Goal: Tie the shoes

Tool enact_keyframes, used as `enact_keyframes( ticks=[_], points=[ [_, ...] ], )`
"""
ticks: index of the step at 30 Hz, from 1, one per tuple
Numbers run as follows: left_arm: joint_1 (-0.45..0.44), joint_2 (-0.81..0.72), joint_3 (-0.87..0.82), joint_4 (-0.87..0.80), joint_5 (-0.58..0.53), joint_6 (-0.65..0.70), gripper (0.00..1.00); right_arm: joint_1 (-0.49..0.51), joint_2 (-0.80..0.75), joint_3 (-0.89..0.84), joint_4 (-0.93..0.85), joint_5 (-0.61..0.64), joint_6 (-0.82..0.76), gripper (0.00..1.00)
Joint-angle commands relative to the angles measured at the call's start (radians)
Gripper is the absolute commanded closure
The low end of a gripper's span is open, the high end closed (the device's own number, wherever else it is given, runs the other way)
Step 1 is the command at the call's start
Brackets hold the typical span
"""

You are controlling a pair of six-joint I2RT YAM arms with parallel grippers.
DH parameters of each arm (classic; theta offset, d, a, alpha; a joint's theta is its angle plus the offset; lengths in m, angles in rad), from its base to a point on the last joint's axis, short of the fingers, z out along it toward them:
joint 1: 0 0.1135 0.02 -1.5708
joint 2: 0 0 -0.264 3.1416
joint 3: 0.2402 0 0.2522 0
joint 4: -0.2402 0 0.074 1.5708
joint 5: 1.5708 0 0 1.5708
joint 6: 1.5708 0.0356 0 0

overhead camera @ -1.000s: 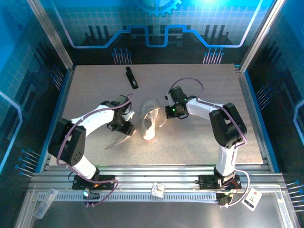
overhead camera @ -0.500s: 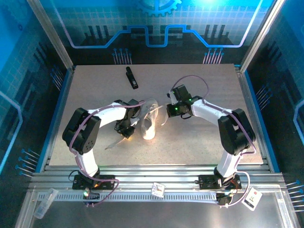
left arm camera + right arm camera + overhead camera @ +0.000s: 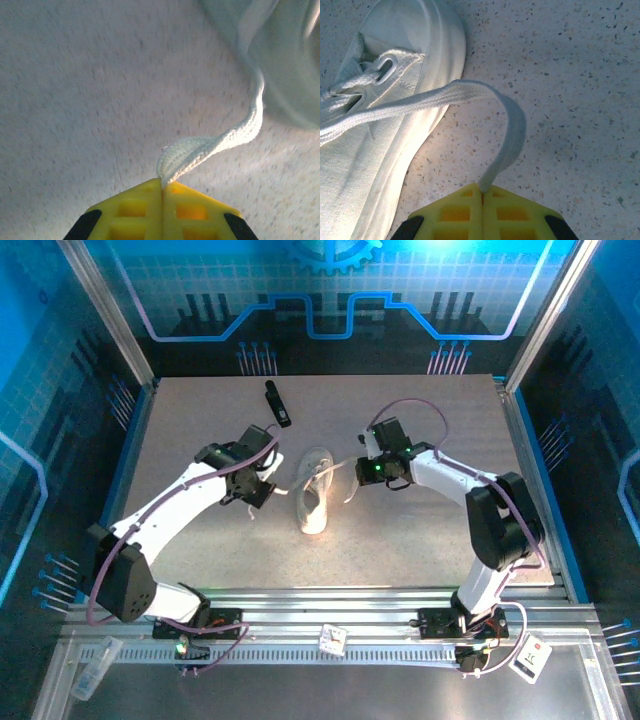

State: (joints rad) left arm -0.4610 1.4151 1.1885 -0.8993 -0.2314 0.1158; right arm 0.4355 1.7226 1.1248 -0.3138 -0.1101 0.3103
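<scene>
The white shoe [image 3: 315,490] lies mid-table, toe toward the far edge. My left gripper [image 3: 263,492] sits just left of it, yellow fingers [image 3: 135,210] shut on the end of one off-white lace [image 3: 220,142] that curves back to the shoe [image 3: 295,65]. To the shoe's upper right, my right gripper [image 3: 362,469] is shut on the other lace [image 3: 510,135]. That lace arcs from the eyelets of the shoe [image 3: 395,125] down into the pinched tips [image 3: 482,189]. Both laces run slack, not taut.
A small black bar-shaped object [image 3: 277,403] lies at the back, left of centre. Metal rails line the table's left and right sides [image 3: 525,470]. Speckled tabletop [image 3: 400,540] stretches in front of the shoe.
My left gripper shut on the lace beside the shoe and drew back a little to the left, its elbow swinging outward. The right gripper shifted slightly right, still holding its lace.
</scene>
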Motion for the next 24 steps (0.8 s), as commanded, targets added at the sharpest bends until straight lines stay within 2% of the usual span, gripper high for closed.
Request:
enact_keyframes(
  ticks=[1,11,18,24],
  points=[
    [-0.004,0.016,0.087,0.101,0.048,0.021,1.0,-0.006,-0.05,-0.024,-0.001,-0.02,0.007,1.0],
    [-0.007,0.258,0.42,0.172,0.173,-0.02,1.0,-0.005,-0.15,-0.119,-0.038,-0.005,0.004,1.0],
    [-0.008,0.396,0.51,0.237,0.292,-0.086,1.0,-0.004,-0.178,-0.136,-0.068,0.004,0.002,1.0],
    [-0.039,0.551,0.615,0.258,0.323,0.03,1.0,0.011,-0.177,-0.137,-0.077,0.01,0.004,1.0]
  ],
)
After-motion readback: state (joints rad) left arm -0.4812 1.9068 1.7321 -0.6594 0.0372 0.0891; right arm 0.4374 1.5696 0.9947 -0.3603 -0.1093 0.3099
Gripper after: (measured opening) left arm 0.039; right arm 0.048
